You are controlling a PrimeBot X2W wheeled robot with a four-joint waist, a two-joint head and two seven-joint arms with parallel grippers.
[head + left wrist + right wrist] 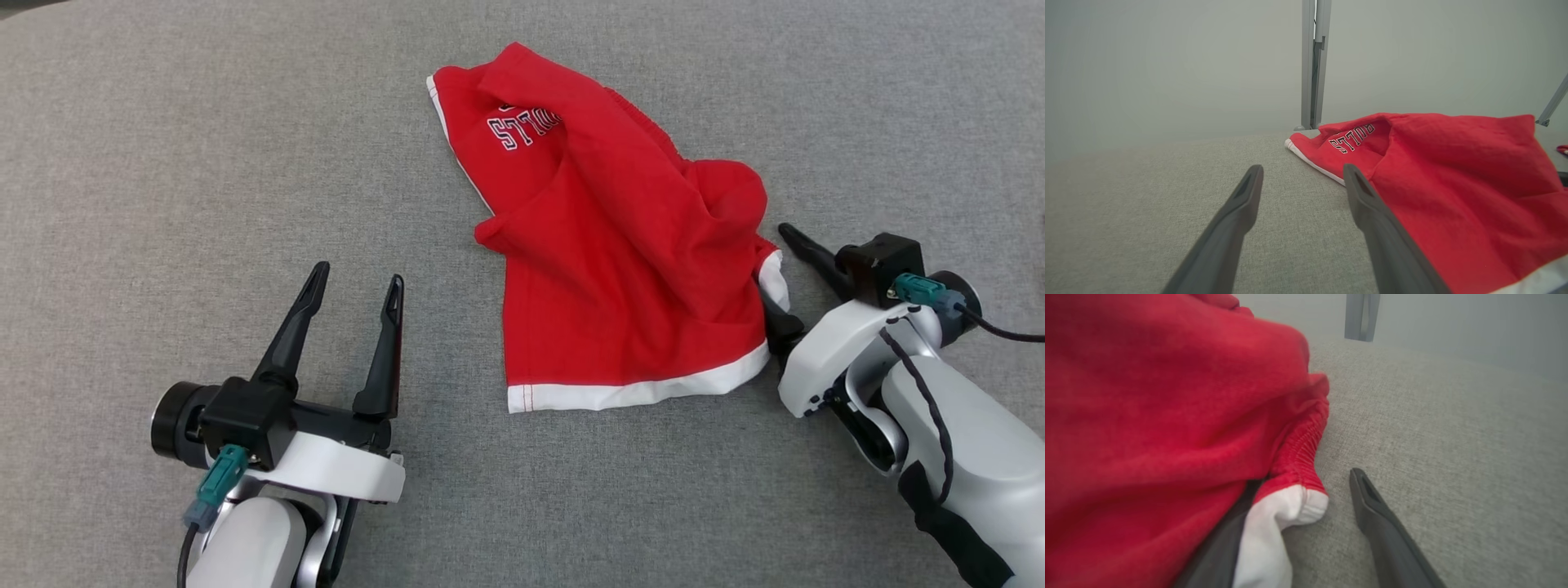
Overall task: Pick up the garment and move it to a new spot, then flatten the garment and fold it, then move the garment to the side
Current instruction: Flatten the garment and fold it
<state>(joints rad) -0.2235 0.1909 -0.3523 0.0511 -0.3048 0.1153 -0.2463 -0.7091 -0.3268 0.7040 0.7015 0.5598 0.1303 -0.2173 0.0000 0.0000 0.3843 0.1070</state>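
Centrally on the grey fabric-covered table [163,163] lies the red garment [620,269], a crumpled pair of shorts with white trim. It is bunched and partly folded over itself rather than flat. A white hem [637,392] runs along its near edge, and white, dark-outlined lettering [522,131] shows on the far upper part. In the left wrist view the garment [1453,196] rises in a soft ridge to the right of that tool's fingers, with the lettering upside down.

At the garment's right edge sits the right tool [780,276], its jaws apart and not clamped. From the right wrist view, one finger goes beneath the white trim and red cloth [1147,416], beside a gathered elastic band [1306,445]. The other finger [1384,526] lies bare on the grey fabric just beside the cloth.

The left tool [360,273] is to the left of the garment, apart from it, with jaws spread wide and nothing between them. Its fingertips point away from the robot.

Beyond the table's far edge a grey metal post [1312,61] stands upright against a pale wall.
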